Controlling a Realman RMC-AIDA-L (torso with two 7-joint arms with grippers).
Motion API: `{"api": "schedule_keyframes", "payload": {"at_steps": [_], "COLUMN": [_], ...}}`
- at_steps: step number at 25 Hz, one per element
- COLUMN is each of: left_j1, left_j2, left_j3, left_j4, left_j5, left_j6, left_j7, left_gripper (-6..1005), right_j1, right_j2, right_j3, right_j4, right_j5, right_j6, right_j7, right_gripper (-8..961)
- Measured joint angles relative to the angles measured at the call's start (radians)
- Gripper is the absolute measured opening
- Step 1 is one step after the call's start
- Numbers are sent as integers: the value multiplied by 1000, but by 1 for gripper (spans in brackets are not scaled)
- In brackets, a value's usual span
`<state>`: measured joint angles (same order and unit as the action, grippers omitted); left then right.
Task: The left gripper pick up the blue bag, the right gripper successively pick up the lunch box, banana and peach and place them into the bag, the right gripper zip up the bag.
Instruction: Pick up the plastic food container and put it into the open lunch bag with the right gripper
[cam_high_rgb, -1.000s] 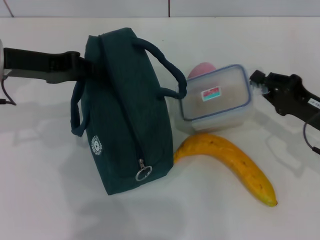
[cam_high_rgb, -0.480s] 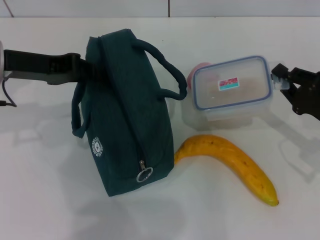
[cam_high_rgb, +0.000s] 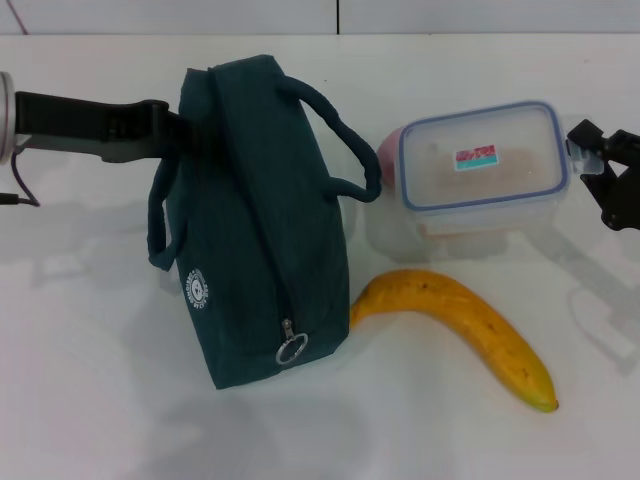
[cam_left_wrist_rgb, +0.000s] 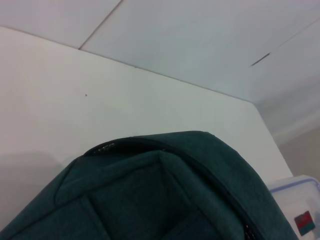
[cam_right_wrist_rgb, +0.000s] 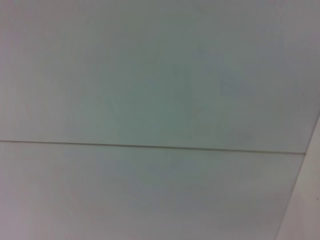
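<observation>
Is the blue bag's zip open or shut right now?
Open: the left gripper holds the blue bag by its edge, and the ring pull sits at the zip's lower end.

White table (cam_high_rgb: 100, 400) — pale seamed wall (cam_right_wrist_rgb: 160, 75)

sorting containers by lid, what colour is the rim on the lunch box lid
Blue, around a clear lid on the lunch box; the head view shows it best.

The bag (cam_high_rgb: 255, 215) is dark teal with a small white round logo (cam_high_rgb: 197, 291). The box (cam_high_rgb: 480, 160) is clear with blue rim and red-teal label. The banana (cam_high_rgb: 470, 325) is yellow-orange with brown specks.
</observation>
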<state>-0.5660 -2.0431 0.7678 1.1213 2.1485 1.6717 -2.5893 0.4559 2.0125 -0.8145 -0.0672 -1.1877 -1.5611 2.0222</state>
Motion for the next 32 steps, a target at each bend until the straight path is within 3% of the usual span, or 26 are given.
{"api": "schedule_keyframes", "payload": {"at_steps": [15, 32], "left_j1": [-23, -36], "left_j2": [-2, -8], "left_j3": [6, 22], "left_j4": [0, -1], "left_j5": [-28, -28], "left_j6": [6, 6], "left_j7": [-7, -5], "left_gripper": [53, 53], "right_j1": [8, 90], "right_j2": [8, 15], "right_j3": [1, 11], "right_j4": [5, 46], "right_j5": [63, 117], "right_j6": [-130, -220], "right_j7": [83, 120], "right_gripper": [98, 100]}}
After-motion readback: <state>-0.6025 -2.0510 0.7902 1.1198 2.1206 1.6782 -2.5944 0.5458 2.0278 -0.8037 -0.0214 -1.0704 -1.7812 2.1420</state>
